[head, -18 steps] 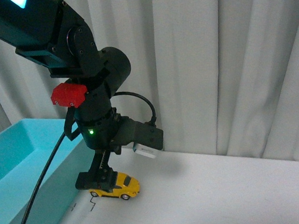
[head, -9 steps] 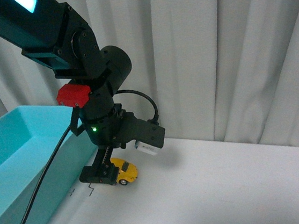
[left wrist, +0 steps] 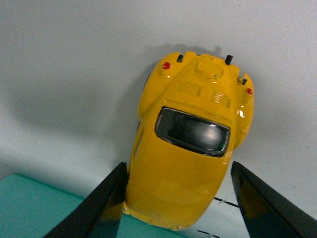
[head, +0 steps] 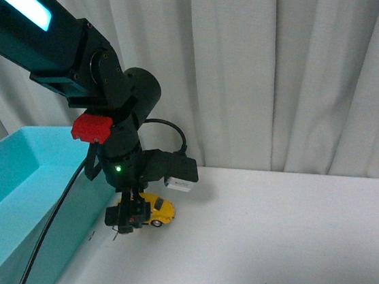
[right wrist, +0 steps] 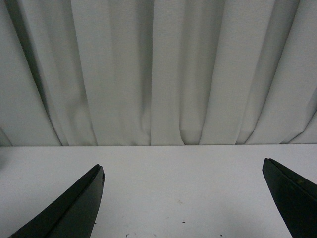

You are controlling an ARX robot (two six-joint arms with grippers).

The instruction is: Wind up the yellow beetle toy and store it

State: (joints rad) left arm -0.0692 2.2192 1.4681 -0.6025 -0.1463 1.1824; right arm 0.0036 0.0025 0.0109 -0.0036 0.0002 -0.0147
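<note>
One yellow toy car [head: 155, 211], glossy, rounded, dark rear window, two small red tail lights; on the white counter [head: 290, 240], just beside the outer wall of the teal bin [head: 18, 202], outside it.

One left hand [head: 131, 220], black, lowered from above over the end of the car nearest the bin. In the left wrist view, closed on the car [left wrist: 190, 144]: two dark fingers [left wrist: 106, 198] against opposite flanks, yellow reflected on one; tail of the car pointing away from the hand [left wrist: 178, 168]; strip of teal bin [left wrist: 29, 208] at the near edge.

One right hand [right wrist: 183, 198], seen only in its own wrist view: open, fingers [right wrist: 74, 208] spread wide, holding nothing, above bare white counter [right wrist: 183, 168], facing the curtain [right wrist: 163, 69].

One pale pleated curtain [head: 291, 69] behind the counter, full width.

One black cable [head: 49, 233] down the left arm, across the bin.
</note>
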